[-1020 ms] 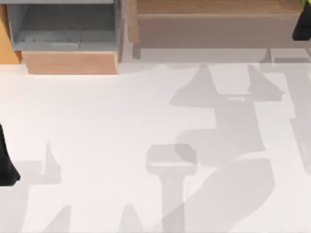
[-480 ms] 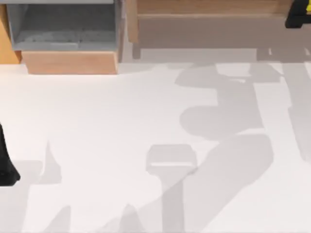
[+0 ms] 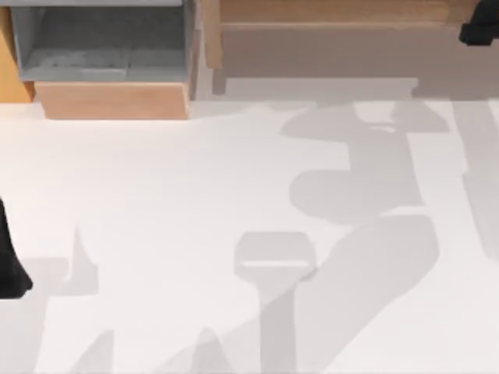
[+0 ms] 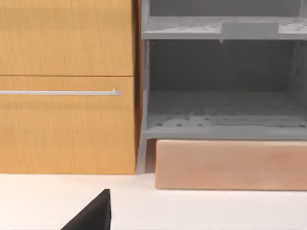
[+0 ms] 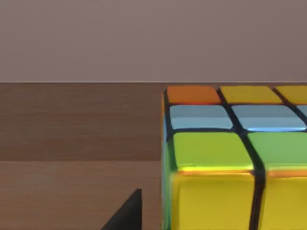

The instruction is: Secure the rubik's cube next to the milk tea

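Note:
The rubik's cube sits very close in the right wrist view, showing orange, yellow, pale blue and green tiles. It is just above a brown wooden surface. My right gripper is at the far right of the table's back, over the low wooden furniture, not yet shut on the cube. One dark fingertip shows beside the cube's edge. My left gripper stays parked at the table's left edge, open. The milk tea is out of view.
A grey open cabinet with a light wood base stands at the back left. The left wrist view shows its shelves beside an orange-brown door with a bar handle. The white tabletop carries arm shadows.
My right gripper has moved from the right edge up and back over the wooden furniture. The yellow-green patch seen beside it earlier is gone from the top view. The left arm is still.

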